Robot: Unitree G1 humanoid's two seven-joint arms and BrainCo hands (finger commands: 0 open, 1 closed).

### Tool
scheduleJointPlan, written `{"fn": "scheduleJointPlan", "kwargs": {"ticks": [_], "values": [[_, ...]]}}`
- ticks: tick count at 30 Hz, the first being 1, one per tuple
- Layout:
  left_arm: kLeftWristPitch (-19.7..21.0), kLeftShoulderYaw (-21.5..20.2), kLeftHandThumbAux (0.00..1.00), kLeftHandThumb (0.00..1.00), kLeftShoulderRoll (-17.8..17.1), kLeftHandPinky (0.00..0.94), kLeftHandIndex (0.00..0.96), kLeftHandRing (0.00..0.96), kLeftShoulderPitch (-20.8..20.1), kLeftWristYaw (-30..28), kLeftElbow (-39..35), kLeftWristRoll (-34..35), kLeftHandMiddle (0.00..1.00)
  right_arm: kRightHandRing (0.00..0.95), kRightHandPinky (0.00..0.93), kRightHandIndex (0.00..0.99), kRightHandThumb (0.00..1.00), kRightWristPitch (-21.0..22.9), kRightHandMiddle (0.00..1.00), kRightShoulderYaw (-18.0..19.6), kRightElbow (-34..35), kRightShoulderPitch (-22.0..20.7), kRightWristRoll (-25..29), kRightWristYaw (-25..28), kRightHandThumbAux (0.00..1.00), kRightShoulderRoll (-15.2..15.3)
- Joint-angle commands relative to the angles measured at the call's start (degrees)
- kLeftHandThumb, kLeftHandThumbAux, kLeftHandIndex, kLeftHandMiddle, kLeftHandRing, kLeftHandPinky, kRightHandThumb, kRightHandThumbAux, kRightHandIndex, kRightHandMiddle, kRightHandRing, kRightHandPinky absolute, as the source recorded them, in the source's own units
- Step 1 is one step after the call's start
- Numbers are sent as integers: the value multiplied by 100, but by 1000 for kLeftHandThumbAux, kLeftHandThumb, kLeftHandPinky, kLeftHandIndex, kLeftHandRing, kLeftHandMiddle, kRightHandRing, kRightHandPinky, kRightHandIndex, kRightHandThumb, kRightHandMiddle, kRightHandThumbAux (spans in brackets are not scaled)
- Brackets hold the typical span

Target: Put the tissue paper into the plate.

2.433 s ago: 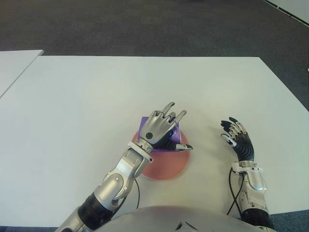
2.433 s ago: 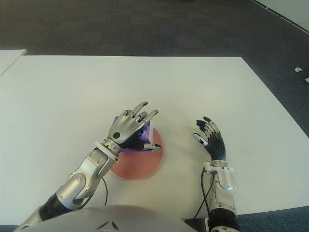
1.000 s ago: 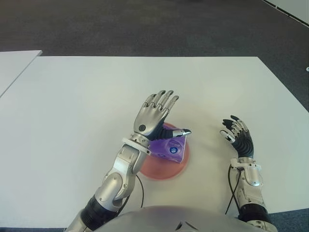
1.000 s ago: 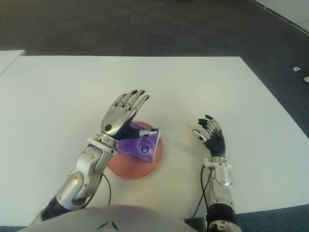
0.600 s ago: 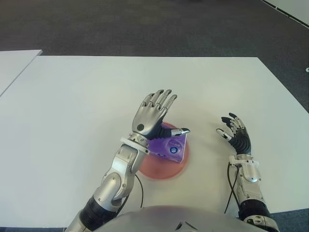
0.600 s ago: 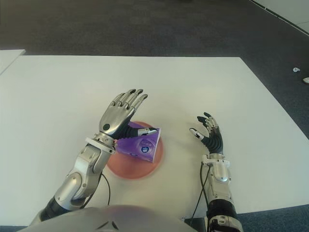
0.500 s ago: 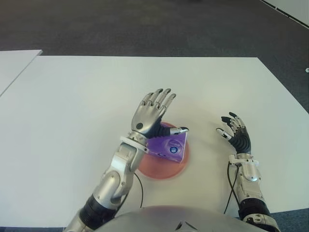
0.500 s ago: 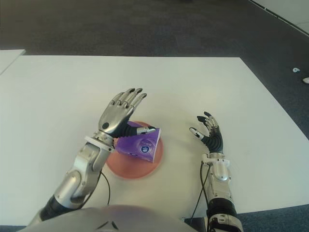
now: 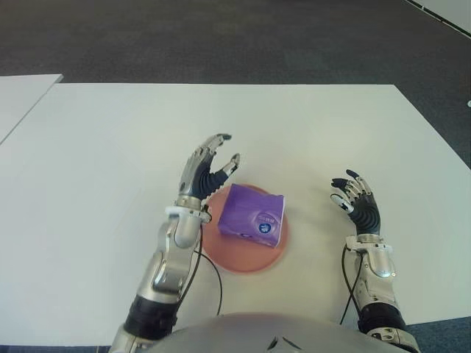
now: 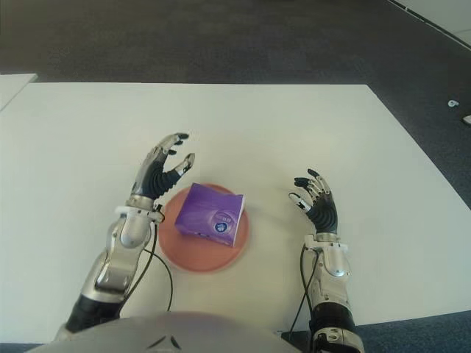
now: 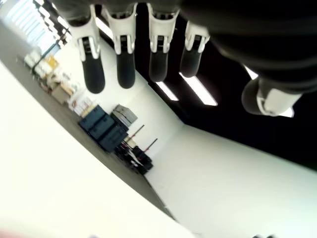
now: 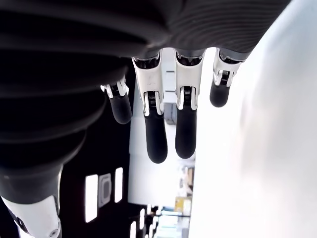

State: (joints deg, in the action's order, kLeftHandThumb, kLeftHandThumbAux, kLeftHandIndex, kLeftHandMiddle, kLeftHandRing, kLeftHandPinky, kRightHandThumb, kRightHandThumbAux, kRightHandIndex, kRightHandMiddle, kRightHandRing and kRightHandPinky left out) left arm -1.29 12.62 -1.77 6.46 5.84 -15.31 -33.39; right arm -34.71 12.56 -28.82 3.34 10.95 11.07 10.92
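Since a moment earlier my left hand (image 9: 204, 170) had released and drawn aside, leaving the purple plastic-wrapped tissue pack (image 9: 252, 215) on the round pink plate (image 9: 243, 259). It looked light, soft and slippery, best pinched across its short sides; my right hand (image 9: 355, 204) stayed spread and empty.

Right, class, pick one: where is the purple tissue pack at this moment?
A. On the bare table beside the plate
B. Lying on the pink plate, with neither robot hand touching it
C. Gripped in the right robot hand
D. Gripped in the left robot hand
B: the purple tissue pack lies on the pink plate, while the left robot hand and right robot hand are open and clear of it.
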Motion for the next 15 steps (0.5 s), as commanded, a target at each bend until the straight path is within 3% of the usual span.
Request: {"fn": "scheduleJointPlan", "kwargs": {"ticks": [1,3,7,15], "values": [[-409,-401,396,213,227,335,250,254,325,53,230,1182,237,303,168,155,419,144,352,-74,-338,354,-144,-92,687,-232],[-497,-458,454,238,278,342,259,266,351,21,255,1457,252,290,143,153,405,82,343,-70,-353,359,-207,-134,689,-226],[-1103,-998,553,282,166,354,279,293,415,-313,822,2603,279,247,57,149,367,-63,318,-47,-358,388,-332,-307,705,-243],[-2036,-1078,621,328,302,370,320,325,692,-364,1434,3103,313,217,18,139,348,110,283,-135,159,597,-130,-108,690,-250]]}}
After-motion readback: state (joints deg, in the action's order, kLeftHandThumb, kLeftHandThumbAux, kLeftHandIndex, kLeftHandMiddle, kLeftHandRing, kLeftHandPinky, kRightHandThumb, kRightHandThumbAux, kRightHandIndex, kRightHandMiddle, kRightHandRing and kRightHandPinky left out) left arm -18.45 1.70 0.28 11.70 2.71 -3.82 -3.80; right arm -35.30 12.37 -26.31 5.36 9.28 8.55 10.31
